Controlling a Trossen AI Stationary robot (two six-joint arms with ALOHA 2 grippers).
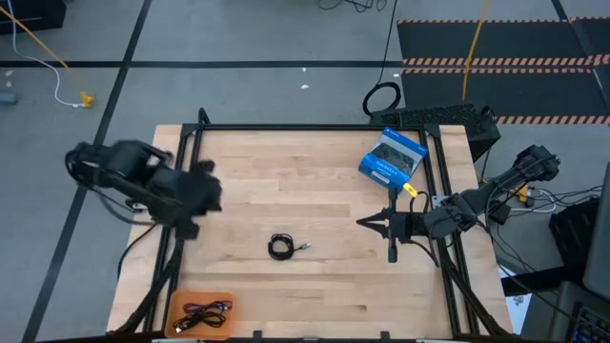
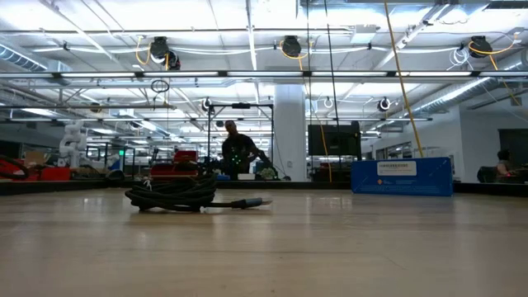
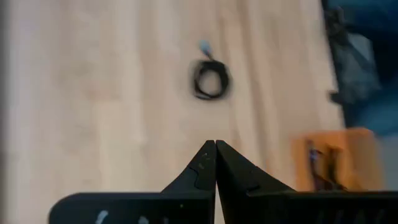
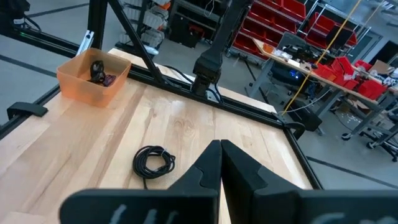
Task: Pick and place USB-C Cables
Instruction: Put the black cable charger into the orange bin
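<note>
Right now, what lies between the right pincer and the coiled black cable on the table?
Only bare wooden tabletop separates the shut right pincer from the coiled black cable, seen in the high view.

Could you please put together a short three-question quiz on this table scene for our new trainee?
1. True or false: the black coiled cable lies inside the orange plastic bin.
2. Which thing sits nearest the right gripper? A) the blue packaged box B) the orange plastic bin C) the left gripper
3. Fill in: both grippers' fingers are ____.

Key: 1. False: the coil lies on the bare wooden table, while the bin at the table's left front corner holds other cables. 2. A. 3. Shut, with nothing held.
</note>
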